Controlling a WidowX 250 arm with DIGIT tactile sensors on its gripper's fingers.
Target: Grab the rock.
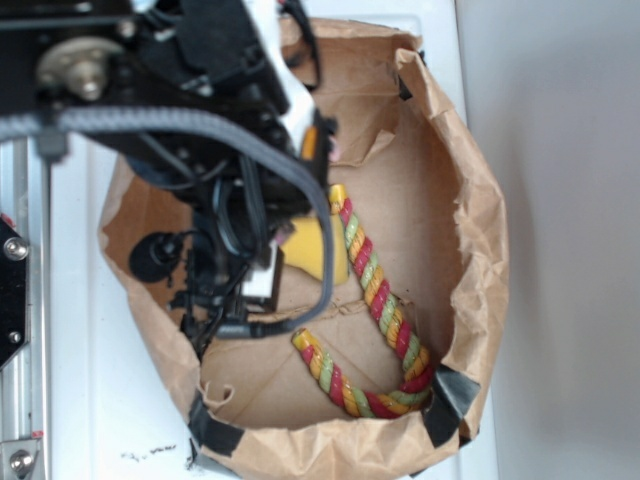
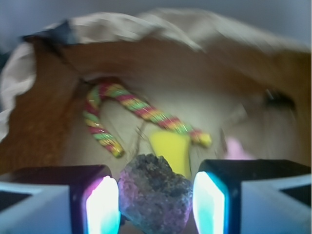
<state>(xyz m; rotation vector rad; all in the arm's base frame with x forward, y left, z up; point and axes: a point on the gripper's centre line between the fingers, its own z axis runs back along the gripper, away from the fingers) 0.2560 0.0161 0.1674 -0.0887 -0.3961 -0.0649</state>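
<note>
Inside the bag (image 1: 470,230) your arm (image 1: 200,130) hangs over the rope (image 1: 375,290) and sponge (image 2: 170,148). Your claw (image 2: 156,200) is closed on the rock (image 2: 155,197), one finger (image 2: 102,204) at each side.

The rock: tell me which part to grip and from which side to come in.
Grip the rock across its lumpy middle, coming straight down from above. The wrist view shows the gripper closed on the rock, with one finger on each flank and the yellow sponge just beyond it.
</note>
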